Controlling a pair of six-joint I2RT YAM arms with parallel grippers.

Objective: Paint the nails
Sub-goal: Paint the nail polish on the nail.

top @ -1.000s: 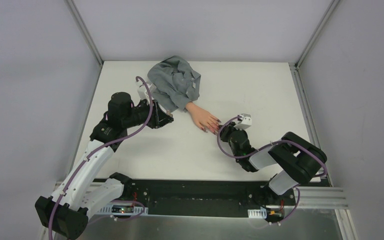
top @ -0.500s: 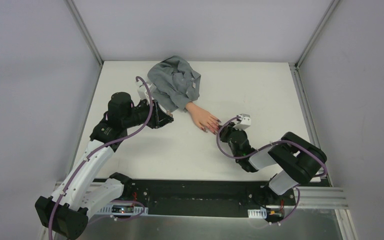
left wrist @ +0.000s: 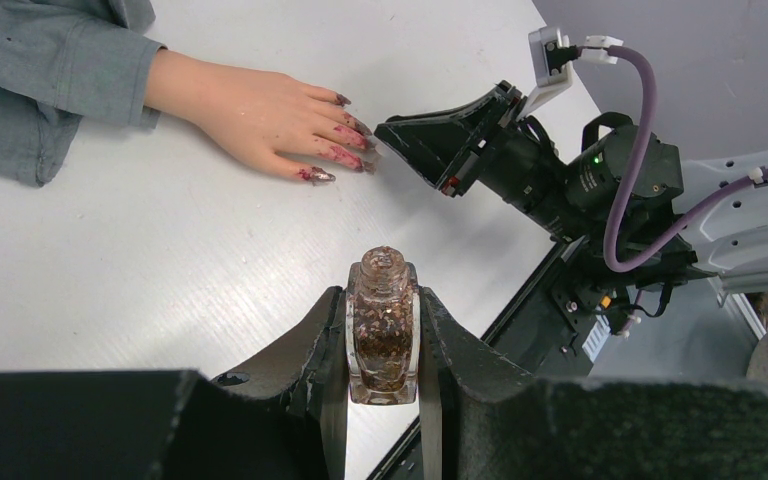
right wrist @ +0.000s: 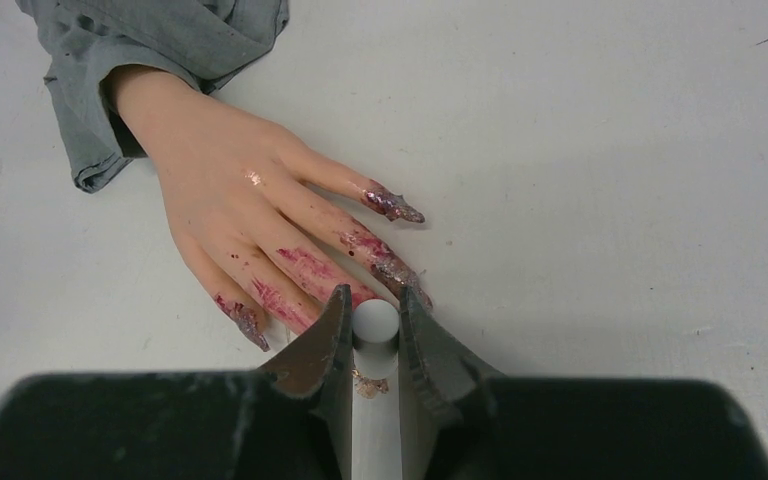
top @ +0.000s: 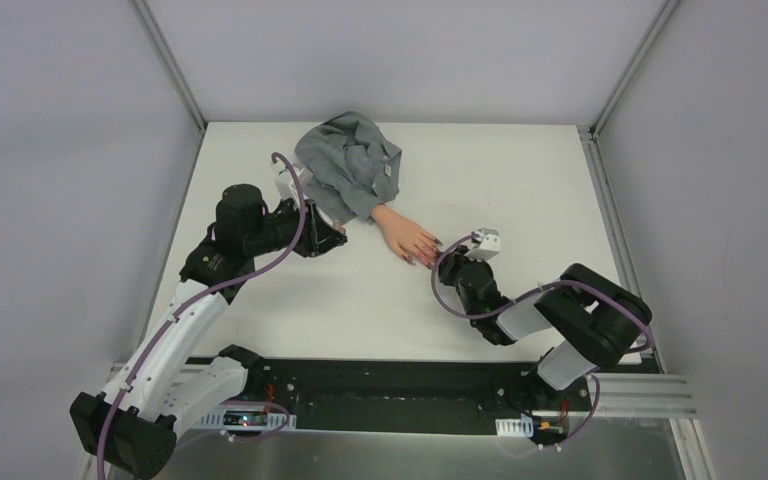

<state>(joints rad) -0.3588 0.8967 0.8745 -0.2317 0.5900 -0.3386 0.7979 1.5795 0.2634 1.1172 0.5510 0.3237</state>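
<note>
The left fingers [left wrist: 338, 320] are clamped on a small glass polish bottle [left wrist: 383, 345], held upright with its neck uncapped. Dark red glittery flecks fill the bottle, and any lettering on the glass cannot be made out. Its base shows between the finger bodies.

The right fingers [right wrist: 340, 325] are closed on a white round-ended cap [right wrist: 375, 325]. The cap's lower part ends between them, well within the frame. Whatever hangs below the cap is hidden in every view.

The fake hand [right wrist: 230, 210] lies palm down on the white surface [right wrist: 610, 150], near its middle, with a crumpled grey sleeve [right wrist: 150, 40] over the wrist. The nails [right wrist: 393, 206] are long, pointed and dark purplish-red with glitter, and they point toward the right arm. Red smears run back along the skin of the index, middle and ring digits.

From the right wrist, the tips of the thumb, ring and little nails show. The middle nail is covered by the right fingers, which sit directly over it. The thumb is in sight.

From above, the bottle shows as a small brownish thing at the left fingertips, and the left fingers hover beside the sleeve, apart from the nails.
</note>
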